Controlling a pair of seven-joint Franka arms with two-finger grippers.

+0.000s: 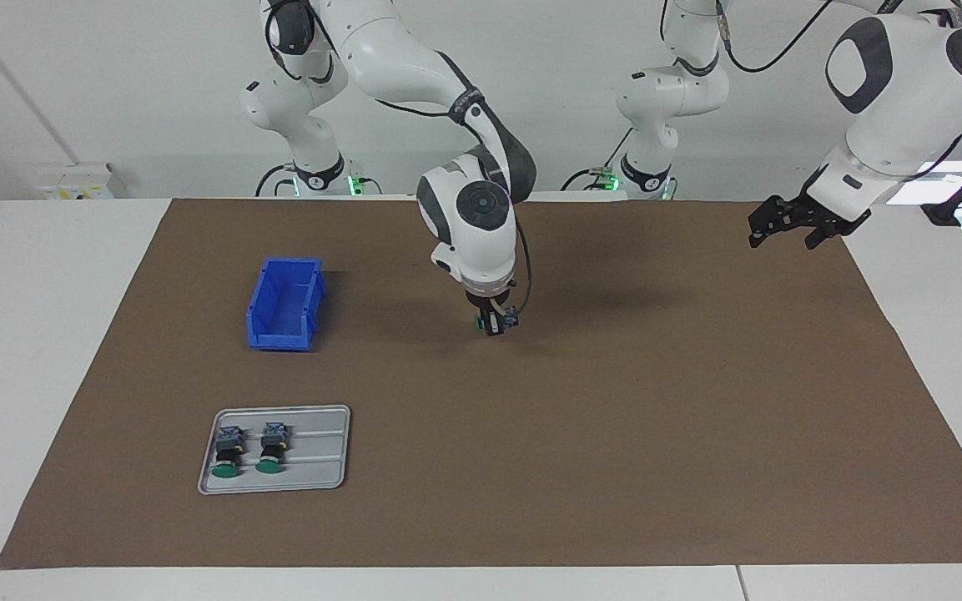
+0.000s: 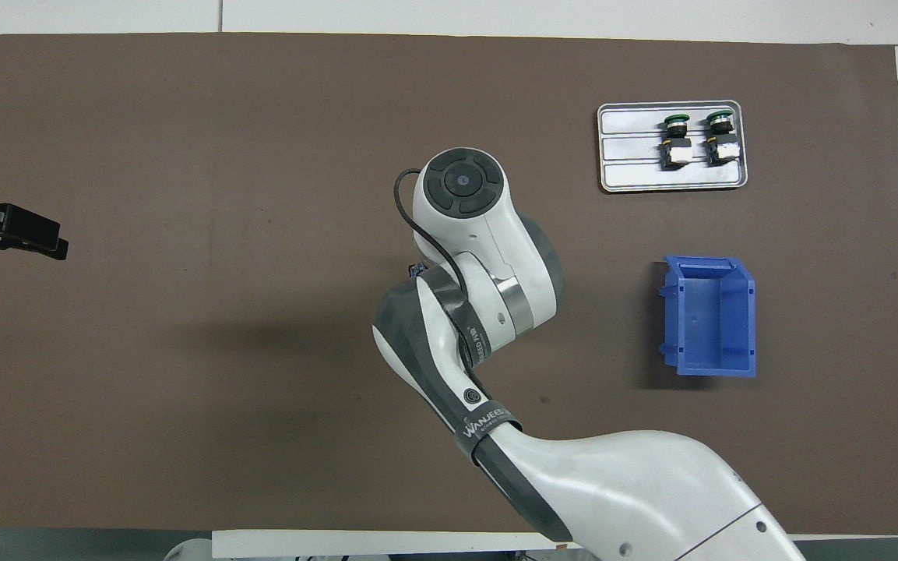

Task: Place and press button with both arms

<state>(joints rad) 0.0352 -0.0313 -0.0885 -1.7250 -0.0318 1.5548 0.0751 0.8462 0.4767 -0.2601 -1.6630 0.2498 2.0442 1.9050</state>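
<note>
Robot lab: white arms [image 1: 414, 67] (two) at papered table [image 1: 614, 434]

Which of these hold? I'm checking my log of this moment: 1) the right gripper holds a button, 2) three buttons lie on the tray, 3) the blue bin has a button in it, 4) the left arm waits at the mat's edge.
1) True: the right gripper is shut on the button above the mat.
2) False: two buttons lie on the tray.
3) False: the blue bin is empty.
4) True: the left gripper waits there.
</note>
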